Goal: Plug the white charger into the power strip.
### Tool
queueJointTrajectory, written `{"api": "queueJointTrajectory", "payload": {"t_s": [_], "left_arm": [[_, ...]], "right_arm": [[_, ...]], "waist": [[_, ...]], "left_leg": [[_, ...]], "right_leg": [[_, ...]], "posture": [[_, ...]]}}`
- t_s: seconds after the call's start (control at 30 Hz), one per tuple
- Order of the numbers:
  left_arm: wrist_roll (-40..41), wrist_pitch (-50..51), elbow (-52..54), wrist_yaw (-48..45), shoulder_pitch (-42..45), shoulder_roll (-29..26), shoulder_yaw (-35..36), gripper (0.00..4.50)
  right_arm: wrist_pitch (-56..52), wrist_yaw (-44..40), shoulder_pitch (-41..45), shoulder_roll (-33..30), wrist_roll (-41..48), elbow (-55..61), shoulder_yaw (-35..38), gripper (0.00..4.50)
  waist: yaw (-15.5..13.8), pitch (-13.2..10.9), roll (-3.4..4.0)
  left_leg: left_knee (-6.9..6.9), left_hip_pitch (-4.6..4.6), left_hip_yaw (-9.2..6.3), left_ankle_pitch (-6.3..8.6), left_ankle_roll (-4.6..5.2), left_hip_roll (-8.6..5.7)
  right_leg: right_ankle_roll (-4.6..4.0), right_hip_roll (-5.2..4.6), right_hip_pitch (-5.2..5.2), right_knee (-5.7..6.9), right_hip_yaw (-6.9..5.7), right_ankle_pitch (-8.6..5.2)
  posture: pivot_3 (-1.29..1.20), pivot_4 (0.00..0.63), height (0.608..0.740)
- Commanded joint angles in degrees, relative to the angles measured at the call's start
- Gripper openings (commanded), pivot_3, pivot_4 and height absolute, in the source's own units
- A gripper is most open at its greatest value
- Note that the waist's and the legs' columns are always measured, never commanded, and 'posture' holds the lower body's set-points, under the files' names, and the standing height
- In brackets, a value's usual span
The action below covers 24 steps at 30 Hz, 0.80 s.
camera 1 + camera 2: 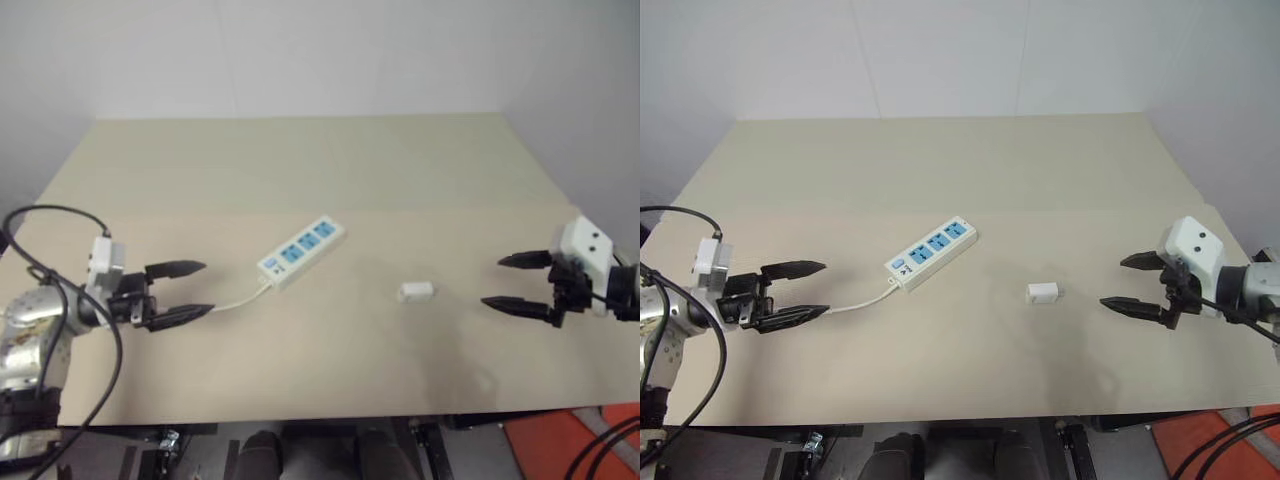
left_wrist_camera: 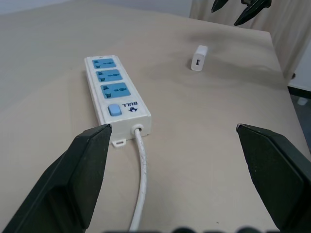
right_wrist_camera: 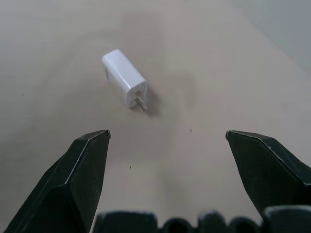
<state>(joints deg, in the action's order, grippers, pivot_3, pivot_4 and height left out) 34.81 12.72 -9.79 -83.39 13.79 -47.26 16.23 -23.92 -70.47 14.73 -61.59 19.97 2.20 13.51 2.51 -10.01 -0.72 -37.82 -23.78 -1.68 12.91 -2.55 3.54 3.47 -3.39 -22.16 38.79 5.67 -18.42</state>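
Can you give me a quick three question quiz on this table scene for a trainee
1. True or false: the white charger is already plugged into the power strip.
2. Which end effector is nearer the charger? A) left end effector B) right end effector
3. Fill in: the strip has ___ blue socket panels.

Key
1. False. The charger lies loose on the table, apart from the strip, prongs pointing toward the right end effector.
2. B. The left one, also open and empty, sits near the strip's cord end.
3. Three, plus a small switch at the cord end.
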Motion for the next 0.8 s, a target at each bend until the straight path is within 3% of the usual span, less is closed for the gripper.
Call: {"api": "queueJointTrajectory", "payload": {"t_s": [0.03,0.47,0.63,0.8], "left_arm": [[1.4,0.0,2.1,0.8,-0.2,-0.9,2.5,4.49],[-2.9,-6.0,-2.4,2.4,4.9,2.7,-1.0,4.49],[-3.8,-7.9,-3.8,5.2,7.3,6.6,-1.8,4.49],[-7.8,-15.0,-5.4,13.3,8.5,15.7,-4.0,4.49]], "right_arm": [[-1.1,-0.2,1.7,-0.6,1.2,0.5,0.0,4.5],[-0.8,4.1,-1.6,1.1,1.9,5.4,1.4,4.5],[-0.6,7.3,-3.1,3.5,2.7,8.8,2.1,4.5],[-1.3,11.4,-3.8,6.1,3.4,13.5,2.3,4.5]], "waist": [[0.0,0.0,0.0],[-0.2,0.0,0.0],[-0.2,0.0,-0.01],[-0.4,0.0,-0.03]], "left_leg": [[0.0,0.0,0.0,0.0,0.0,0.0],[-0.01,0.0,0.0,0.0,0.0,-0.01],[-0.05,-0.01,0.0,0.0,0.0,-0.02],[-0.07,-0.01,-0.01,-0.01,-0.01,-0.04]], "right_leg": [[0.0,0.0,0.0,0.0,0.0,0.0],[0.0,0.0,0.0,0.02,-0.01,0.0],[0.0,-0.01,0.01,0.06,0.0,0.0],[0.0,-0.01,0.01,0.11,0.0,0.0]], "posture": [[0.0,0.15,0.74],[0.0,0.15,0.74],[0.0,0.15,0.74],[0.0,0.15,0.74]]}}
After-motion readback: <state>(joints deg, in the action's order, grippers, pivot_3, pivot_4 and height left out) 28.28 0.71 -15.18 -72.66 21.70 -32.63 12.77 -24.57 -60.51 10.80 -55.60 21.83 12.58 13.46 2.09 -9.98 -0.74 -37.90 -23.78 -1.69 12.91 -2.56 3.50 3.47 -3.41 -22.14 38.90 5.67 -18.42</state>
